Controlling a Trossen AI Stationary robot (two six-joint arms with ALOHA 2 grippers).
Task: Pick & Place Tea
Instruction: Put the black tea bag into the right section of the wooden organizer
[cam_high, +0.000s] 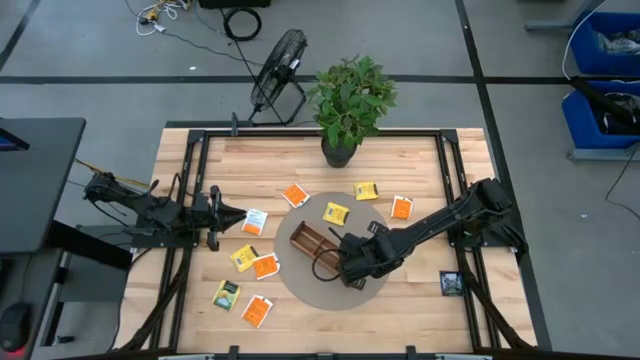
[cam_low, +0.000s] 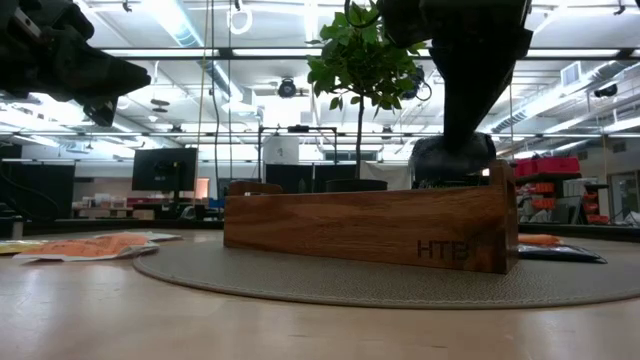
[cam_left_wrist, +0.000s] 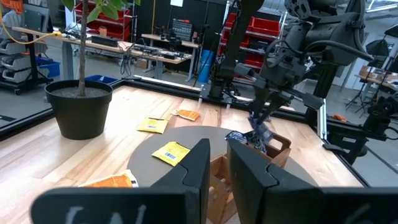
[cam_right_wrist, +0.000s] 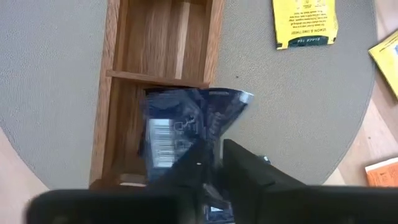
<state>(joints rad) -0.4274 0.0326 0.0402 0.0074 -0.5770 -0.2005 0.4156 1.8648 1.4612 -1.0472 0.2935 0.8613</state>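
The wooden tray (cam_high: 312, 243) sits on the round grey mat (cam_high: 300, 285) in the middle of the table, and everything else is best placed from it. The right gripper (cam_high: 345, 262) hangs over the tray's near end with a dark blue sachet (cam_right_wrist: 186, 127) between its fingers (cam_right_wrist: 249, 171) — in the right wrist view the packet is crumpled, partly down inside the end compartment and partly riding over the tray's side wall. The fingers stand only a little apart around it; I cannot tell whether they grip it or have just let go. The neighbouring compartments that view shows look empty.

The left gripper (cam_high: 232, 219) waits well to the left of the tray, off the mat, its fingers (cam_left_wrist: 198, 167) nearly closed on nothing.

By my reckoning the job is barely begun — this blue packet looks like the first one going in. Left to collect: a yellow sachet (cam_high: 335, 213) on the mat just behind the tray, another yellow (cam_high: 366, 190) and an orange (cam_high: 402, 208) beyond it to the right, an orange (cam_high: 294, 195) behind-left, a cluster of five to the tray's left and front-left (cam_high: 258, 311), and one dark sachet (cam_high: 452, 283) far right.
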